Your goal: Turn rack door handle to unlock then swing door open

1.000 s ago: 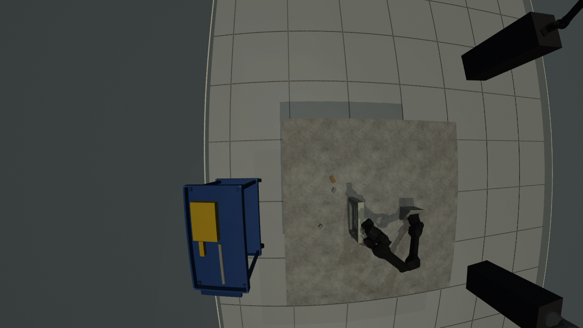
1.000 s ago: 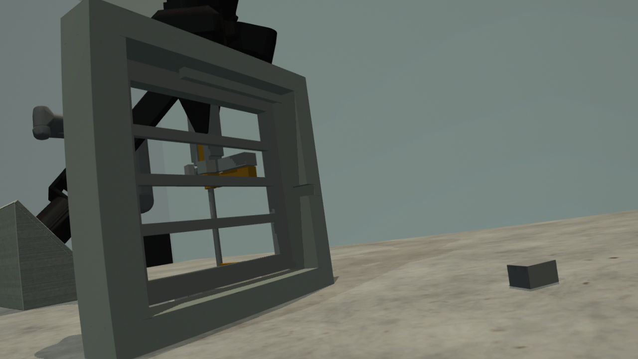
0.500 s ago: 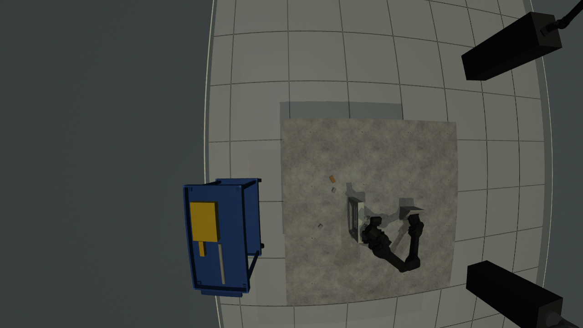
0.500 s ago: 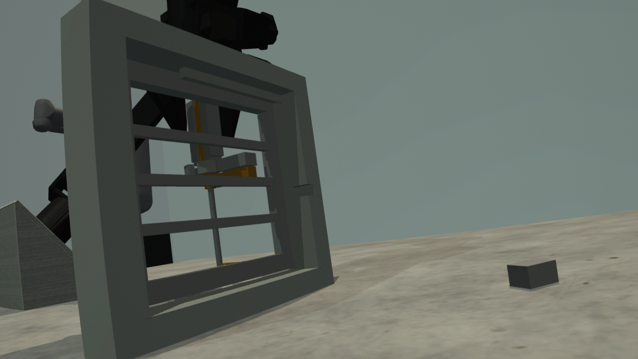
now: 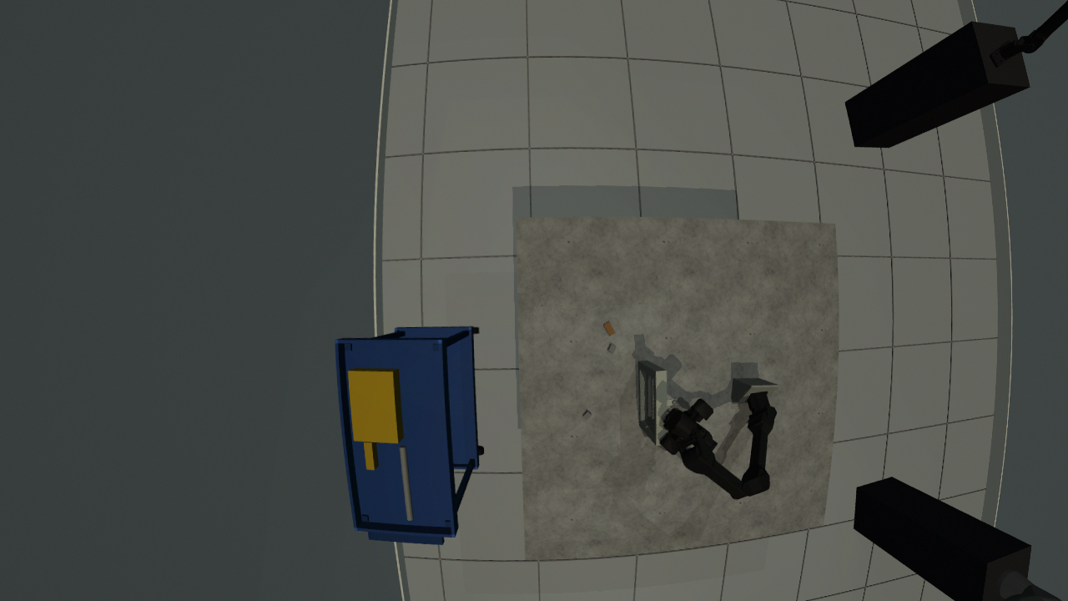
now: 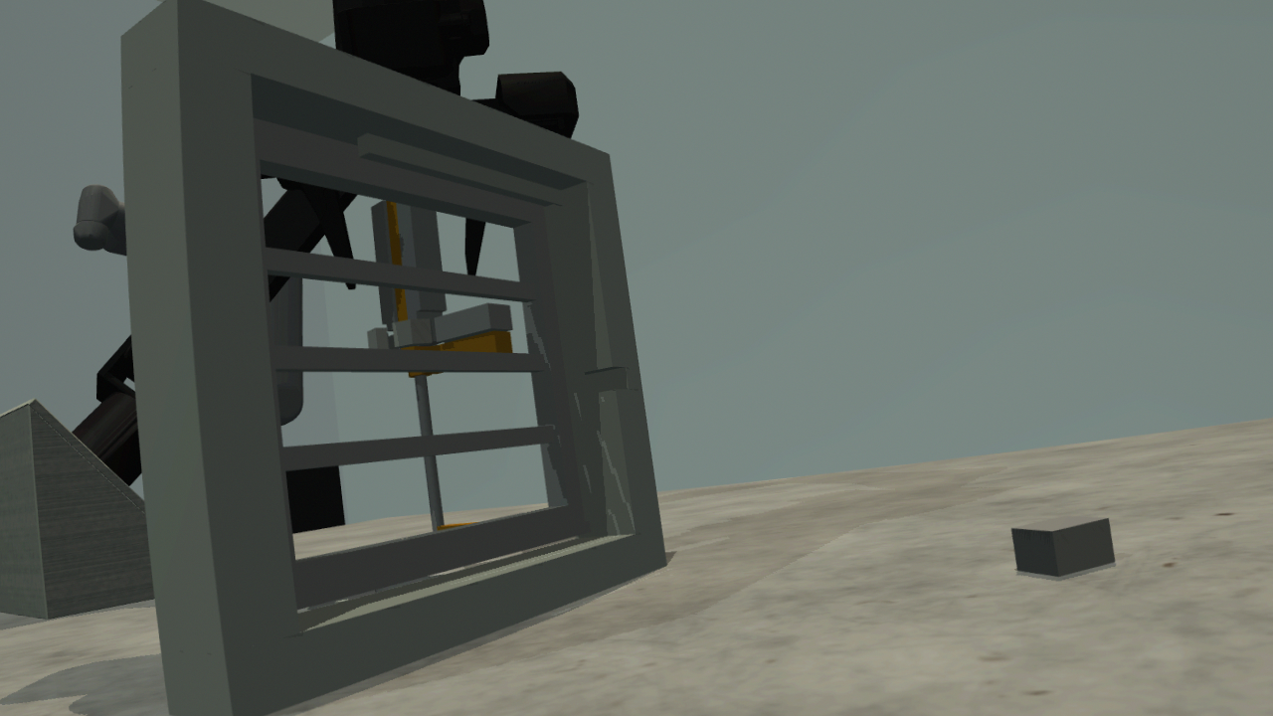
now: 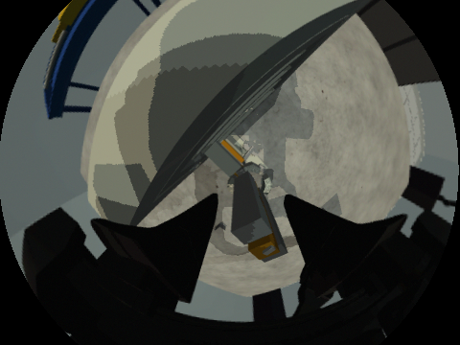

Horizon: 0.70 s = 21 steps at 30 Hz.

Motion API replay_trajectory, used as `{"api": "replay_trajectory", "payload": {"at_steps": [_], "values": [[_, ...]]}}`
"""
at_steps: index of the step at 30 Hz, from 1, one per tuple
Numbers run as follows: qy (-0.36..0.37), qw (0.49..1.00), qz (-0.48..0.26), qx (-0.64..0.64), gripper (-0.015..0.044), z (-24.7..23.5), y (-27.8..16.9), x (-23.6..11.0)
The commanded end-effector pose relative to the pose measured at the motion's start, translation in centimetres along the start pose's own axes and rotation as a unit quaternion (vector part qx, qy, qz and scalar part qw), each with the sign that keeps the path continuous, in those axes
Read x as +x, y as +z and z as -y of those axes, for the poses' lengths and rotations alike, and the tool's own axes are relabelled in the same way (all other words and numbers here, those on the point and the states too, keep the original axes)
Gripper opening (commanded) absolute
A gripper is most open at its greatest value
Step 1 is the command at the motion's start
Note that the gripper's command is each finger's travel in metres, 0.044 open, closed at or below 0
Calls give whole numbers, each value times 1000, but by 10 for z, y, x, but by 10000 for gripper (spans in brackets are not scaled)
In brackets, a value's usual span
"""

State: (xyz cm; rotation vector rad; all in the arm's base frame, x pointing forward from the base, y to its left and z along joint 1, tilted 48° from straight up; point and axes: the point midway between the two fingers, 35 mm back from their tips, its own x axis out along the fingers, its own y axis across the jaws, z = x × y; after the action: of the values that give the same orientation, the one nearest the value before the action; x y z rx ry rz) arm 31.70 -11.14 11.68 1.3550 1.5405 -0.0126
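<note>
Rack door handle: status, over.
Fingers open, one on each side of upright handle, no grip seen. Door in its frame, not swung open. Nothing seen between fingers and handle.

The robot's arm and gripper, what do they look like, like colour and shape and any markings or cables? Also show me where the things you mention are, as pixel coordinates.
The arm (image 5: pixel 760 448) is dark, nearly black, with slim links and bulkier joints. The gripper (image 7: pixel 252 198) is black too, with two fingers that are broad at the back and narrow to points. I can't make out any markings or cables in this dim light.
</note>
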Motion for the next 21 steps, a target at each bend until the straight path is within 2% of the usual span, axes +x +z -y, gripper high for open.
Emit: {"api": "replay_trajectory", "payload": {"at_steps": [1, 8, 15, 21], "values": [[-1, 994, -1, 113, 288, 1, 0, 1], [-1, 959, -1, 283, 288, 1, 0, 1], [-1, 898, 0, 440, 288, 1, 0, 1], [-1, 890, 0, 455, 288, 1, 0, 1]]}}
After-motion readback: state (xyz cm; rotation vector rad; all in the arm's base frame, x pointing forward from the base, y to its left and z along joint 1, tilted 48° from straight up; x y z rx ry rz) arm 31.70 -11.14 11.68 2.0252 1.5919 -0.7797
